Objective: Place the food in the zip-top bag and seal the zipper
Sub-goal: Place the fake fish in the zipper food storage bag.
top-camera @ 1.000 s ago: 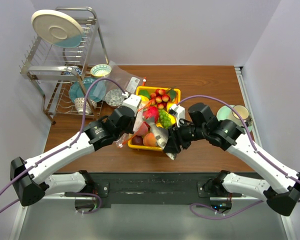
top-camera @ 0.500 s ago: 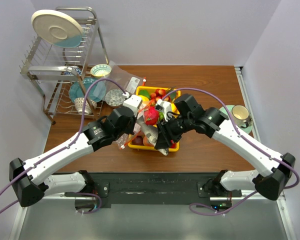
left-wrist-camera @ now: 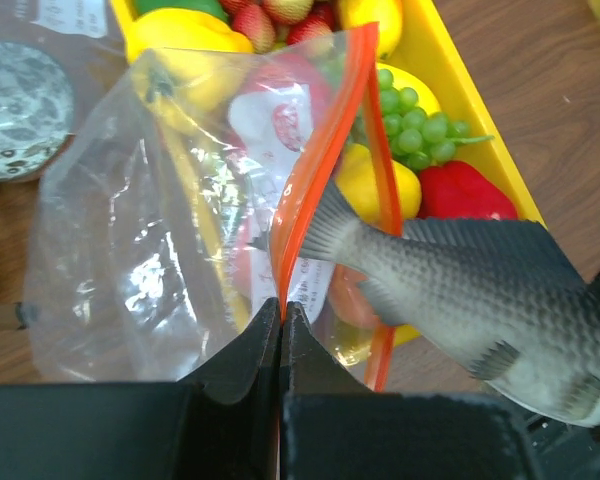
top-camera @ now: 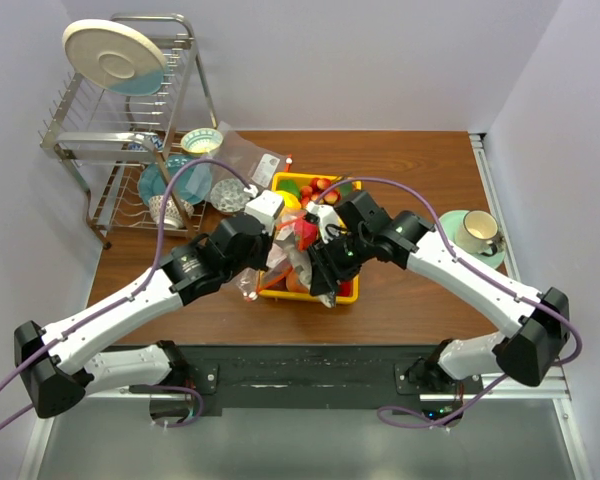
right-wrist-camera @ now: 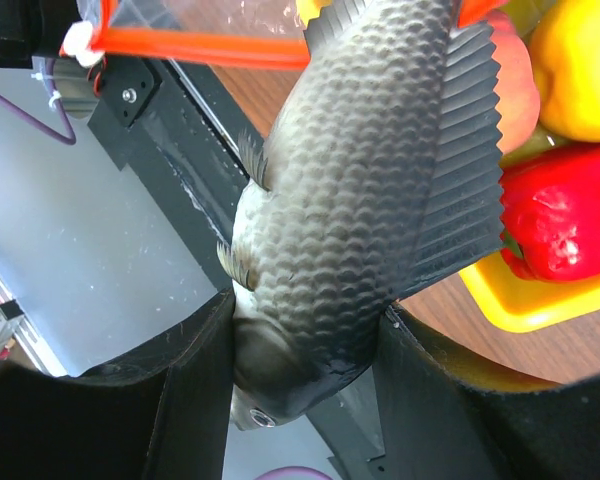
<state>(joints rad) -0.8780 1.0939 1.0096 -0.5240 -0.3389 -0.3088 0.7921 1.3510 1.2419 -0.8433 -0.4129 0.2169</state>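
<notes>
Left gripper (left-wrist-camera: 282, 310) pinched shut on zipper (left-wrist-camera: 325, 130), lifting one lip so zip-top bag (left-wrist-camera: 130, 250) mouth gapes toward right, above near-left part of yellow tray (left-wrist-camera: 480, 120). Right gripper (right-wrist-camera: 305, 345) clamped on grey fish (right-wrist-camera: 370, 170) at head end; tail leads, tail fin sits between two orange strips. Mouth slit narrow, fish body wider than tail, so fins likely snag on strip edge. Grapes (left-wrist-camera: 415, 115) and red pepper (left-wrist-camera: 460, 190) crowd just beyond mouth. Both wrists close together over tray, so little room to swing.
</notes>
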